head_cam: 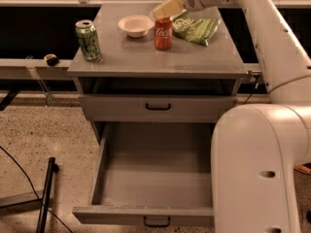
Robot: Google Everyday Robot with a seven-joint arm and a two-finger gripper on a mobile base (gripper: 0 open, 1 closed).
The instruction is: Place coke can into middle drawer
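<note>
Floor (43, 135): speckled stone-type surface under warm light. A grey cabinet (116, 108) stands at centre with a flat grey worktop (204, 57). A dark recess (34, 33) runs behind it. A black stand leg (46, 193) lies at lower left. Claw (161, 11): above the worktop's rear area.

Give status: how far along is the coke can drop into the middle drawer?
Done: middle drawer stands open, nothing inside. In hand: end effector hovers just over the coke can, which is upright on the cabinet top. Left: grasp, carry, place in drawer.
</note>
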